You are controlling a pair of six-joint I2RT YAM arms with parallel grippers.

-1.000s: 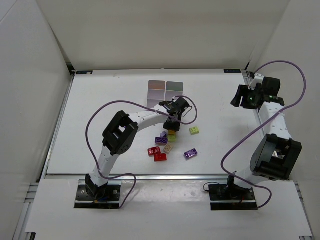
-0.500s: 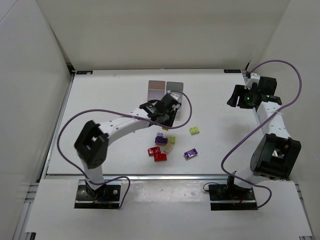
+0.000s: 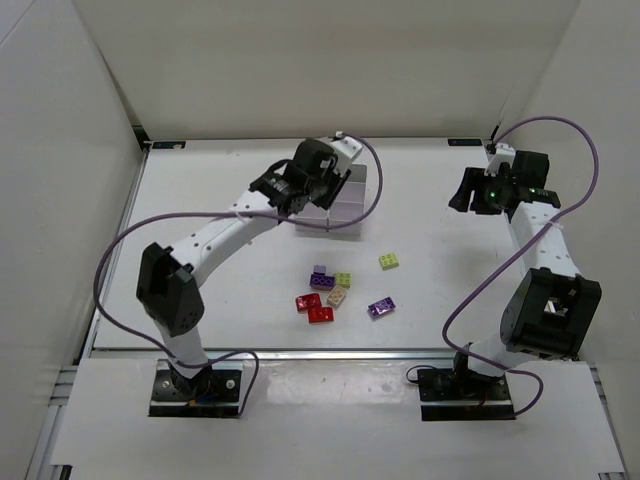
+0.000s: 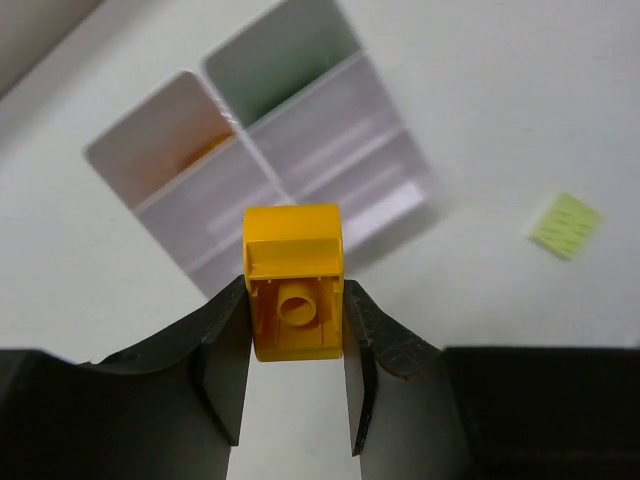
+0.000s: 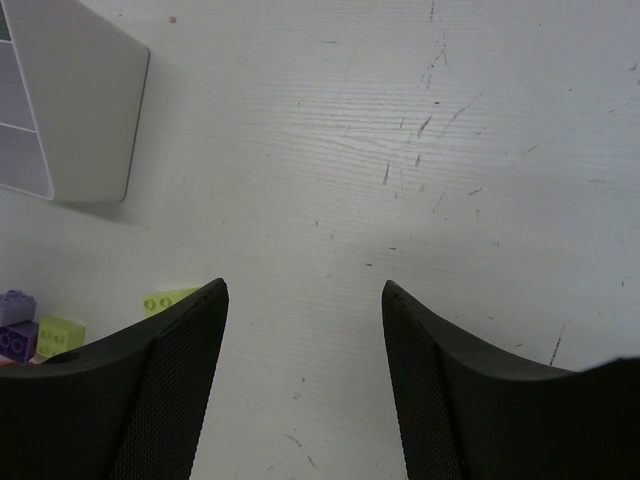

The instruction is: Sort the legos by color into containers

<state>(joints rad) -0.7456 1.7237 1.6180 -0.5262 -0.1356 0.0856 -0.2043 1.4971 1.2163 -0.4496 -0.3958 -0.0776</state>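
Left jaws clamped on yellow lego (image 4: 293, 300) above containers (image 4: 330, 140), right jaws apart over table (image 5: 450, 200)

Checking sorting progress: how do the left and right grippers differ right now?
The left gripper is shut on a yellow-orange plastic brick; the right gripper stands open and empty. The left hangs above the white square containers; the right hangs above the white table, well apart from them. Both have black fingers.
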